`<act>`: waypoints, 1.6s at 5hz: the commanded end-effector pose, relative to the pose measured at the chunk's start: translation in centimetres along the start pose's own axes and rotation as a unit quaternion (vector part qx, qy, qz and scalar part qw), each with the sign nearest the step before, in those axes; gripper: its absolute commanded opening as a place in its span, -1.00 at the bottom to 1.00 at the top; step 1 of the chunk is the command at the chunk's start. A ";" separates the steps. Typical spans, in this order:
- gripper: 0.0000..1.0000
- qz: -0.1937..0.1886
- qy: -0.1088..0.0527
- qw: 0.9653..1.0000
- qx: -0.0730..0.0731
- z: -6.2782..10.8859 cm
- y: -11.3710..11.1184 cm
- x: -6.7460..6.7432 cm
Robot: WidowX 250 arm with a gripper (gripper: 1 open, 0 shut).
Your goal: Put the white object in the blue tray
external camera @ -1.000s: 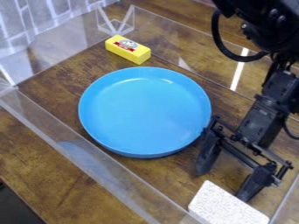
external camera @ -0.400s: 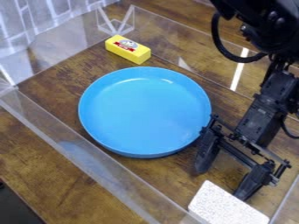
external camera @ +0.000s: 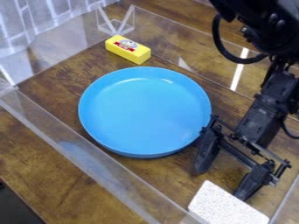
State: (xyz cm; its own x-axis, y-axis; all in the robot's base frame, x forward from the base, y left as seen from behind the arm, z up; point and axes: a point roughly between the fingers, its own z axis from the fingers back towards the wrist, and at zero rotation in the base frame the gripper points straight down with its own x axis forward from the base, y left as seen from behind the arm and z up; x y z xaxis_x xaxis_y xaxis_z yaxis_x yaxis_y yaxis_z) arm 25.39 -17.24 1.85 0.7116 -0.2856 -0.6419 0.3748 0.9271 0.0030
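My arm comes down from the top right corner of the table; my gripper (external camera: 230, 171) sits low near the front right edge; its two fingers are spread wide, holding nothing.

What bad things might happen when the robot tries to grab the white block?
1. The white block lies at the very bottom edge of the view, beside the clear wall, so the open end effector has little room and might bump the wall.
2. The end effector stands right beside the blue tray's rim, so swinging toward the block might knock the tray.
3. The block looks wide, so the fingers might just push it away.
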 end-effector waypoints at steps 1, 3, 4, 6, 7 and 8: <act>1.00 -0.028 0.024 0.999 0.007 0.1 -0.5 -1.1; 1.00 -0.031 0.034 0.999 0.005 0.2 -0.6 -1.0; 1.00 -0.033 0.040 0.999 0.005 0.2 -0.7 -1.0; 1.00 -0.037 0.052 0.998 0.005 0.2 -0.8 -0.9; 1.00 -0.038 0.057 0.998 0.006 0.3 -0.8 -0.9; 1.00 -0.040 0.063 0.997 0.006 0.3 -0.9 -0.9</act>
State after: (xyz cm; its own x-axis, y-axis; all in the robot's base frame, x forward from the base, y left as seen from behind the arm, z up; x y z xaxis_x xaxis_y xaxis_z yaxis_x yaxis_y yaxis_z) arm 25.39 -17.47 1.88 0.6350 -0.2857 -0.7178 0.3932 0.9193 -0.0180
